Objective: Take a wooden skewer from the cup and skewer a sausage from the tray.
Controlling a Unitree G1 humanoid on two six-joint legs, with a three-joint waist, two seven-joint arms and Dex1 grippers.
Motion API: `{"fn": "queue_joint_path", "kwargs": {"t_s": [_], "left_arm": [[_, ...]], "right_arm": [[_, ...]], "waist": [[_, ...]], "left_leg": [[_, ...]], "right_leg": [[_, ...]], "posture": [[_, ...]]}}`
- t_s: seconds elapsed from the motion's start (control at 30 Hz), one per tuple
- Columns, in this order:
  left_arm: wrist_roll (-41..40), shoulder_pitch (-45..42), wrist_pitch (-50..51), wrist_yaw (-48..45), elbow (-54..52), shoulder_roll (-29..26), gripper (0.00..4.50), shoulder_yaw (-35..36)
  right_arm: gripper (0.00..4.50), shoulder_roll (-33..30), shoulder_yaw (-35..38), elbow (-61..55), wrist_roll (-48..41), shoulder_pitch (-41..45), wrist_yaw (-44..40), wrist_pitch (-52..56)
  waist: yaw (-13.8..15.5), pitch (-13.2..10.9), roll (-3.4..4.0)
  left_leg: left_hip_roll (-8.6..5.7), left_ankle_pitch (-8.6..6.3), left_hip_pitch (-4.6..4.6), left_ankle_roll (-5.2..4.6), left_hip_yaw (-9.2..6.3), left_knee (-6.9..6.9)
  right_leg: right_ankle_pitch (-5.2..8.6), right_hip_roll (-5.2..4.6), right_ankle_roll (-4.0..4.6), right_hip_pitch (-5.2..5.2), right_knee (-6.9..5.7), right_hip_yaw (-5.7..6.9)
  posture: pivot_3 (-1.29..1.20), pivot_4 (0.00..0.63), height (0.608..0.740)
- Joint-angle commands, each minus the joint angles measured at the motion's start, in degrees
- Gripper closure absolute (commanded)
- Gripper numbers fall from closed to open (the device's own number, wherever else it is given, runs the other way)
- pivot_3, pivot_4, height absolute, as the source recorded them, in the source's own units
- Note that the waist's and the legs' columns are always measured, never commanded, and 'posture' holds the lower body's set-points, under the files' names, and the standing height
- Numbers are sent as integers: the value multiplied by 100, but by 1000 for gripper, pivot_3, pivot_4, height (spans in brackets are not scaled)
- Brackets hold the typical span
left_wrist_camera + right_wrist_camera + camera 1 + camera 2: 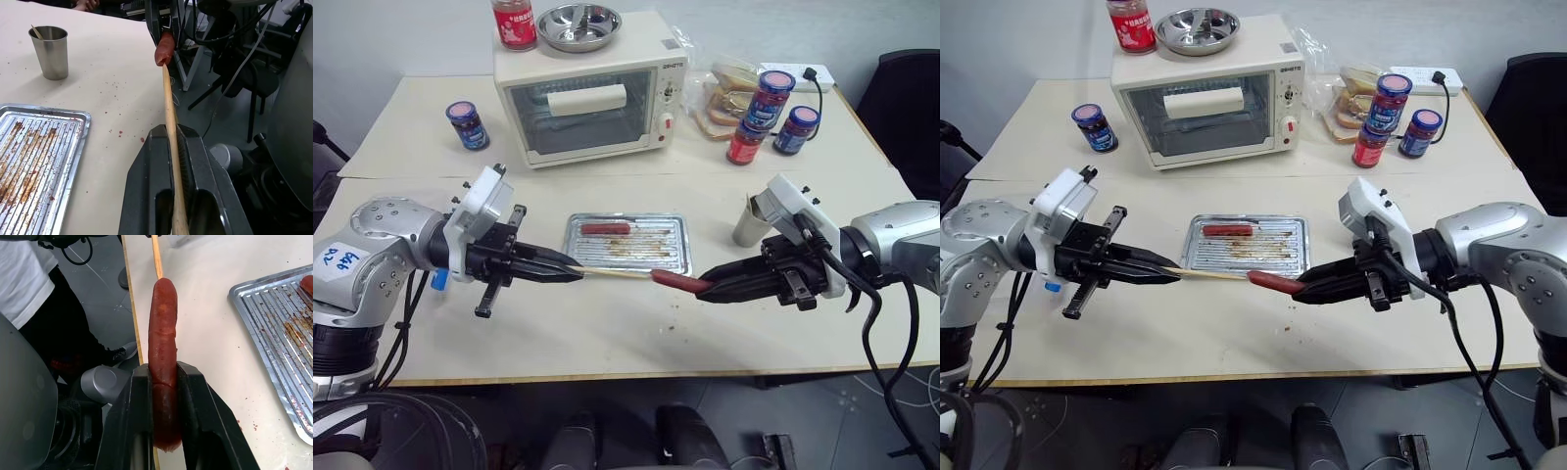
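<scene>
- The left gripper (570, 271) has its two black fingers pressed tight on the wooden skewer (615, 273), whose bare length runs out from its fingertips toward the other arm.
- The right gripper (705, 287) pinches a sausage (678, 282) lengthwise between its fingers, the free end pointing at the skewer.
- The skewer's tip meets the sausage's near end, midway between the two grippers, above the front edge of the tray (680, 257); in the wrist views it seems just entered, though how deep I cannot tell.
- Done, by my reading: the skewer is out of the cup (745, 227) and a sausage is lifted off the tray. Left: driving the stick on through the sausage.
- Counts: two sausages, one held and one lying in the tray (605, 228) just beyond the left fingertips; one tray; one cup behind the right gripper, with one more stick in it (36, 31); five jars; one toaster oven (592, 88) carrying one steel bowl (578, 25).
</scene>
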State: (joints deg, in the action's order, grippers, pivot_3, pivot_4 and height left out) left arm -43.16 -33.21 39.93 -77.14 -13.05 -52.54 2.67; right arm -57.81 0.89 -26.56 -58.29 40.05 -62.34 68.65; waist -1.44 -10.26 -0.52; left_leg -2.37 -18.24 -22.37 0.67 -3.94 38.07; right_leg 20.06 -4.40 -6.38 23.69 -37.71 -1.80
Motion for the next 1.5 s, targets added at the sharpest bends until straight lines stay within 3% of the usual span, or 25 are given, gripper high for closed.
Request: {"fn": "queue_joint_path", "kwargs": {"t_s": [0.03, 0.9, 1.5], "left_arm": [[37, -125, -80, -40, -55, -6, 4500, 14], [83, -191, -91, -71, 11, -29, 4500, 33], [212, -242, -220, -92, 163, 73, 4500, -72]], "right_arm": [[4104, -73, 128, -160, -50, 51, -34, -130], [4104, -85, 33, -146, 203, -186, -63, -317], [4104, -59, 122, -309, -170, 64, 30, -123]], "waist": [[1, 0, 0], [1, 0, 0], [2, 0, 0]], "left_leg": [[0, 0, 0, 0, 0, 0], [-1, 0, 0, 0, 0, 2], [0, 0, 0, 0, 0, 3]], "right_leg": [[0, 0, 0, 0, 0, 0], [0, 0, 0, 0, -1, 0], [0, 0, 0, 0, -2, 1]], "posture": [[0, 150, 740], [0, 150, 740], [0, 150, 740]]}}
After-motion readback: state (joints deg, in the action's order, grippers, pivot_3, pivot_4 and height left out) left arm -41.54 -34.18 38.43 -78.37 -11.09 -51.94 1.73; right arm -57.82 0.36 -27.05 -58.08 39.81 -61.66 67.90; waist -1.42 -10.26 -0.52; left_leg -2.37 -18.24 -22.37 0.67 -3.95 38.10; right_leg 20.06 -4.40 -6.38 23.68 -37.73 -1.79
